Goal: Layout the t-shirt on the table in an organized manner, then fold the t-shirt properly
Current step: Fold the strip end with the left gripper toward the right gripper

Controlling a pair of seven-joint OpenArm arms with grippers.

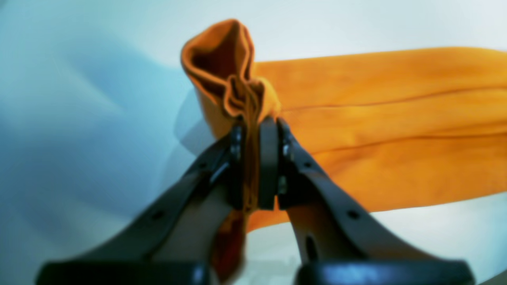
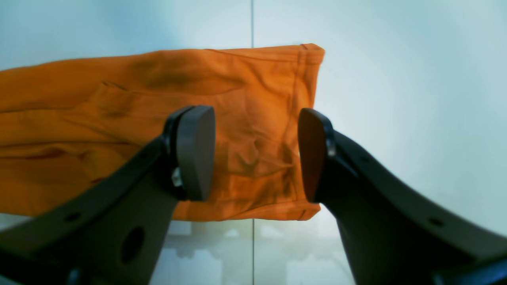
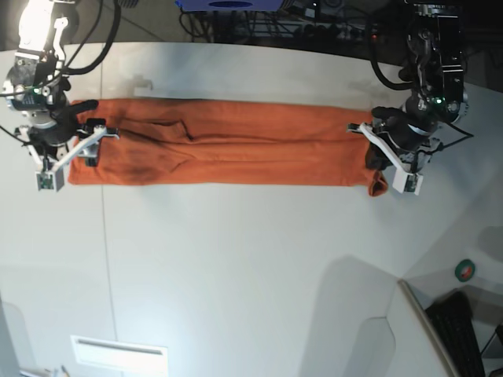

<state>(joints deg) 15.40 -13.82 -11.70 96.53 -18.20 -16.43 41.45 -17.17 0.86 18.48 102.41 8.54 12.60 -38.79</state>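
Closest to the left wrist camera, we are finding the left gripper [image 1: 253,166] clenched on a bunched corner of the t-shirt [image 1: 376,130], cloth puckering up above its pads. Over at the other end, we are seeing the right gripper [image 2: 255,154] standing released, fingers [image 2: 194,152] spread apart above the hemmed edge, nothing between them. Farther out, we are observing the garment lying as one long folded band across the table [image 3: 236,267].

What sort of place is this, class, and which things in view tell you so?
Probably a robotics lab: two robot arms work over a large white table on an orange t-shirt, with tangled cables behind and a keyboard at the corner.
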